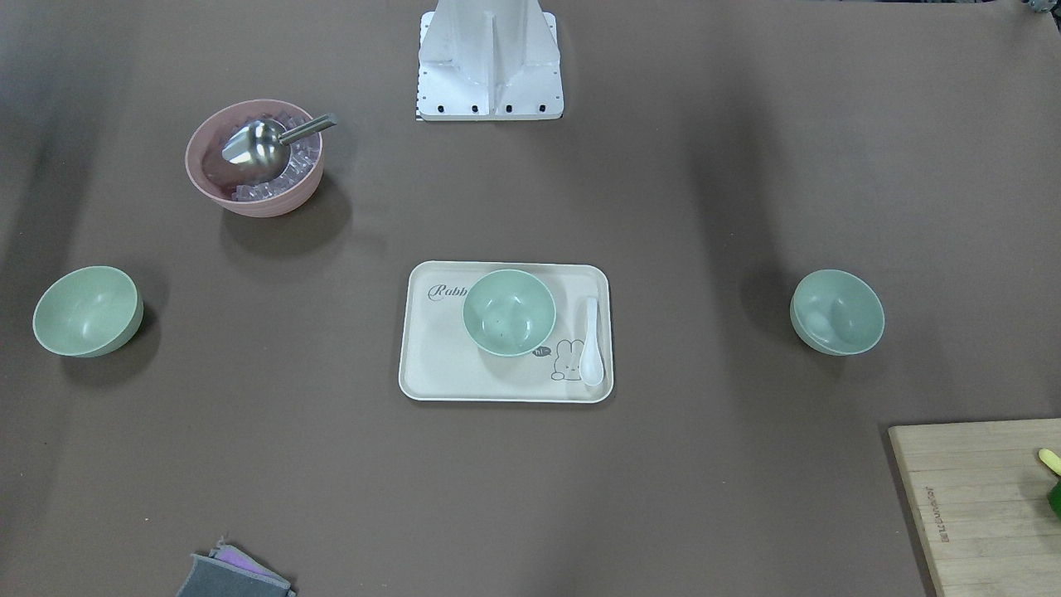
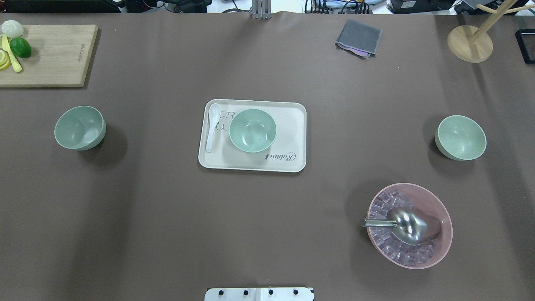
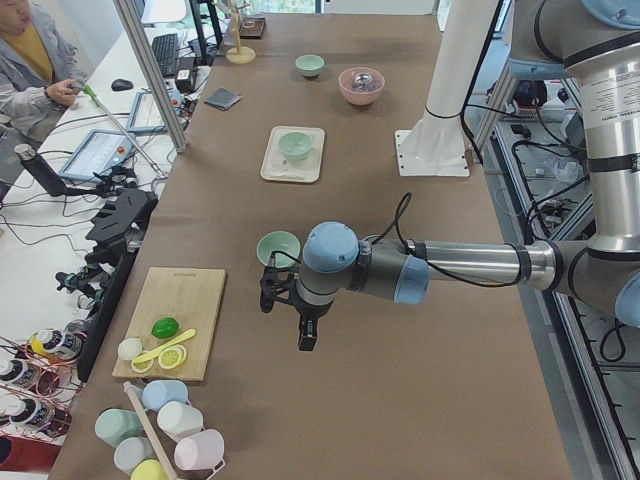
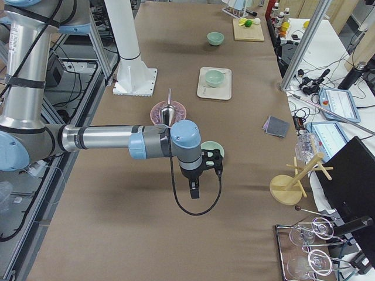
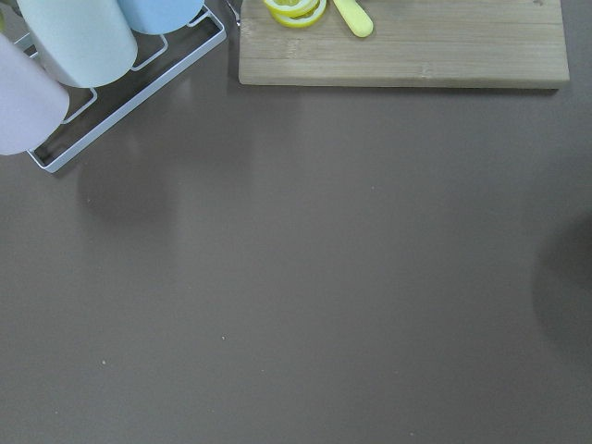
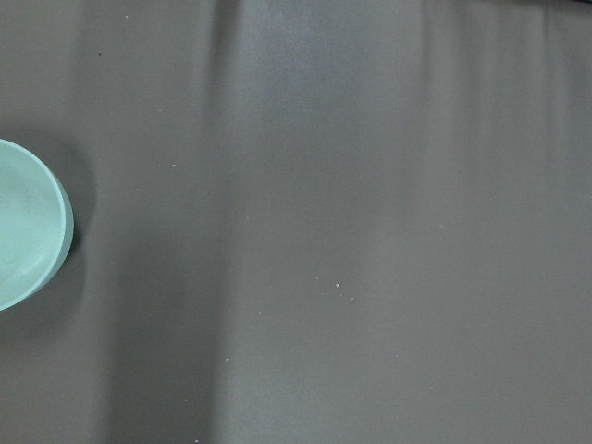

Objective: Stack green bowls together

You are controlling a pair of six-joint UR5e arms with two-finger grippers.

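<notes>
Mint-green and all apart, the three bowls are not yet stacked: the middle bowl sits on the tray, while the left bowl and right bowl stand far out on the bench. The left gripper and right gripper each hover near an outer bowl; neither holds a bowl, and their jaws are wide open.

Silver arms, blue joint caps — black cable, white pedestal.

Brown table covering – filled most of the view. Top edge: wooden cutting board bearing lemon slices and a yellow utensil. Top-left corner: wire rack – held a pale green cup, a blue cup and a lavender cup.
</notes>
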